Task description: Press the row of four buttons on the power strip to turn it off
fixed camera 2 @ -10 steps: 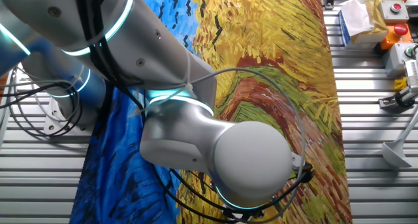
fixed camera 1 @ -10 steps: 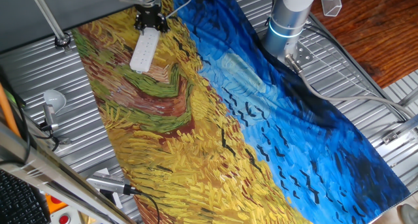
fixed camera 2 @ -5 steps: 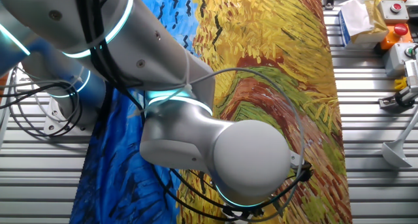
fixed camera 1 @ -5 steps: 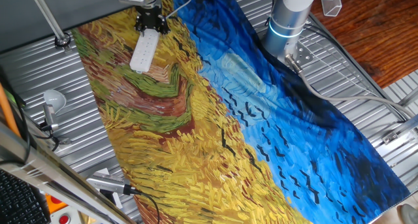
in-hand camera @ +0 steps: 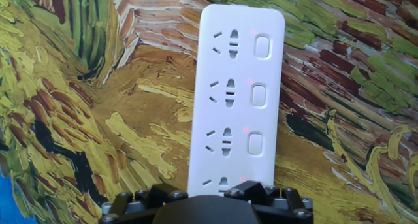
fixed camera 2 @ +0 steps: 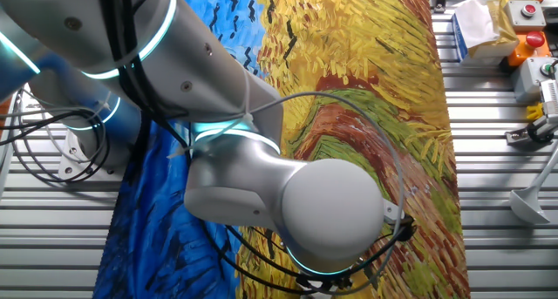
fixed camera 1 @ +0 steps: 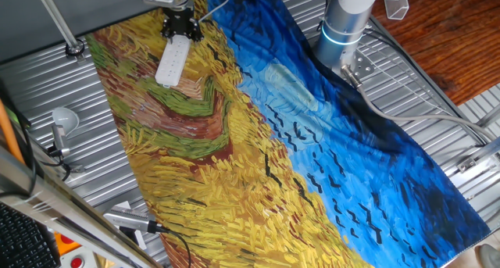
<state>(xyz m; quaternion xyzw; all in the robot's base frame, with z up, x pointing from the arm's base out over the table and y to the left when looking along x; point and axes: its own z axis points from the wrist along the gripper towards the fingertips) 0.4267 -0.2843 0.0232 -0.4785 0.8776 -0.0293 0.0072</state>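
Surface: slatted metal table (fixed camera 1: pixel 55 80) covered by a cloth (fixed camera 1: pixel 234 166) printed as a painting, yellow to the left, blue to the right. The strip (fixed camera 1: pixel 172 61) lies flat on the yellow part near the far edge, with the gripper (fixed camera 1: pixel 179 24) directly over its far end. In the hand view, three buttons (in-hand camera: pixel 258 95) show in a line along the strip's right side, a small red light beside each; the fourth is hidden under the gripper body. Finger state: cannot tell. Judgement: light, rigid plastic that may slide on cloth. No grasp needed; press straight down on each switch's centre.
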